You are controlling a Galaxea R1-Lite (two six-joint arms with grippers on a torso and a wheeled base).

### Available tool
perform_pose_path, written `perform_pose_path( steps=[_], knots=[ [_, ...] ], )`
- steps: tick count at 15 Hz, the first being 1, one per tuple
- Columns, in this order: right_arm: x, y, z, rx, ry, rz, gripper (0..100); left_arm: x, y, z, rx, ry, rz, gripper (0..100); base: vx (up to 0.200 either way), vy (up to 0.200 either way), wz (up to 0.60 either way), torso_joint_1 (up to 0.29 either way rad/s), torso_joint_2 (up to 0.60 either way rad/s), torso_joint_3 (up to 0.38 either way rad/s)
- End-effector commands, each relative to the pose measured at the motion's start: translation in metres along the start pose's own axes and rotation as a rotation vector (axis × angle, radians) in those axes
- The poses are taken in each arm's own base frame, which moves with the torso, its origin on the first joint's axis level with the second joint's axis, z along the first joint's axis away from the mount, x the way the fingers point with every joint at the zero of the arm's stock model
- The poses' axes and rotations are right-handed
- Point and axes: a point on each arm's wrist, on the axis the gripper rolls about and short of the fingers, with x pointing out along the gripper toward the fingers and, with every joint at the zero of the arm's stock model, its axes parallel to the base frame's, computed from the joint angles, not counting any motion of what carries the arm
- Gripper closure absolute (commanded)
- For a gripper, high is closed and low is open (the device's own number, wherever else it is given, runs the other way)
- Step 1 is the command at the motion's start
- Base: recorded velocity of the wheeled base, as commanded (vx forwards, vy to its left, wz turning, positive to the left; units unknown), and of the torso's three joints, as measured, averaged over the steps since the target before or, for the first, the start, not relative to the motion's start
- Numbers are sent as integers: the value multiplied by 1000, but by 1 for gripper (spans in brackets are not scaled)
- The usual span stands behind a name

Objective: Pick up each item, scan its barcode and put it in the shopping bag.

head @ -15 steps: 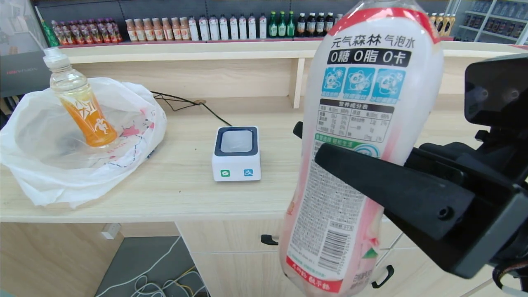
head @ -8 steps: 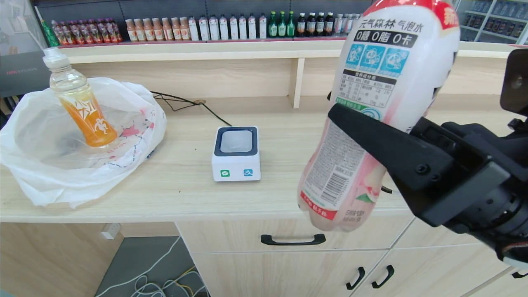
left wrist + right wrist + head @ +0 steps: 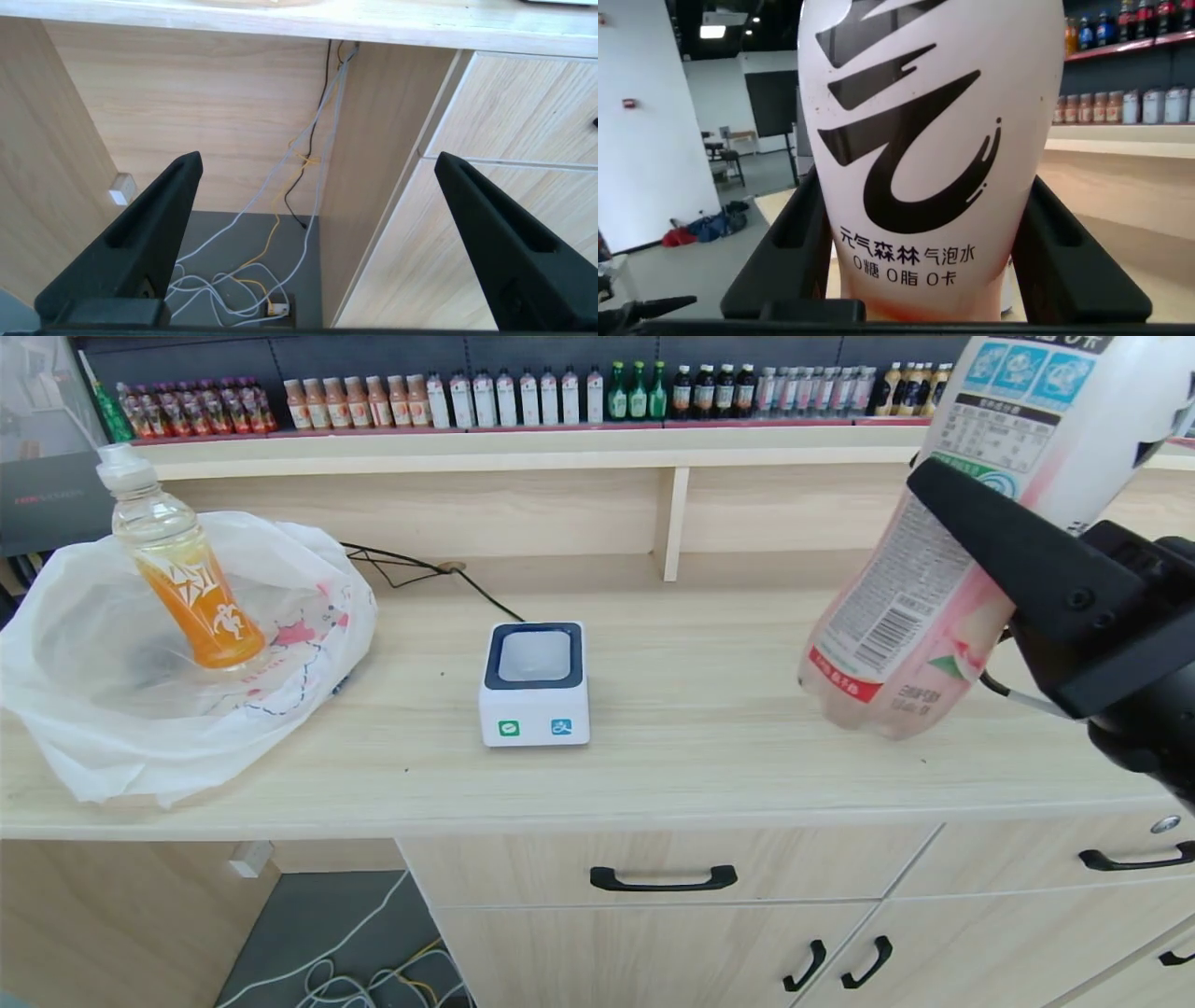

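Observation:
My right gripper [image 3: 1013,537] is shut on a pink-and-white soda bottle [image 3: 920,616], held tilted in the air over the right end of the counter [image 3: 691,756], its barcode facing my head camera. The same bottle [image 3: 920,159] sits between the black fingers [image 3: 789,252] in the right wrist view. The white barcode scanner [image 3: 535,684] stands mid-counter, to the left of the bottle. The white shopping bag [image 3: 168,691] lies at the far left with an orange drink bottle [image 3: 182,569] leaning in it. My left gripper [image 3: 322,243] hangs open below the counter, with nothing between its fingers.
A black cable [image 3: 439,574] runs from the scanner to the counter's back wall. A raised shelf ledge [image 3: 560,448] runs behind, with rows of bottles [image 3: 523,397] beyond. Drawers with black handles [image 3: 663,879] sit under the counter. Loose cords [image 3: 271,280] lie on the floor.
The right gripper has carried the soda bottle up and to the right, away from the camera, tilting it so its base swings toward the scanner side. The bag and scanner stayed still.

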Motion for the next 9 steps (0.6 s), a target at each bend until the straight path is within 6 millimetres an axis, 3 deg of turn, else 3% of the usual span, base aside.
perform_pose_path(
  steps=[1, 5, 9],
  knots=[
    [-19, -7, 13, -52, -9, -66, 100, 0, 0, 0, 0, 0, 0, 0, 0, 0, 0, 0, 0, 0],
    [-37, -39, 14, -187, 32, -224, 100, 0, 0, 0, 0, 0, -2, 0, 0, 0, 0, 0, 0, 0],
    [-40, -50, 3, -314, 87, -297, 100, 0, 0, 0, 0, 0, 0, 0, 0, 0, 0, 0, 0, 0]
  ],
)
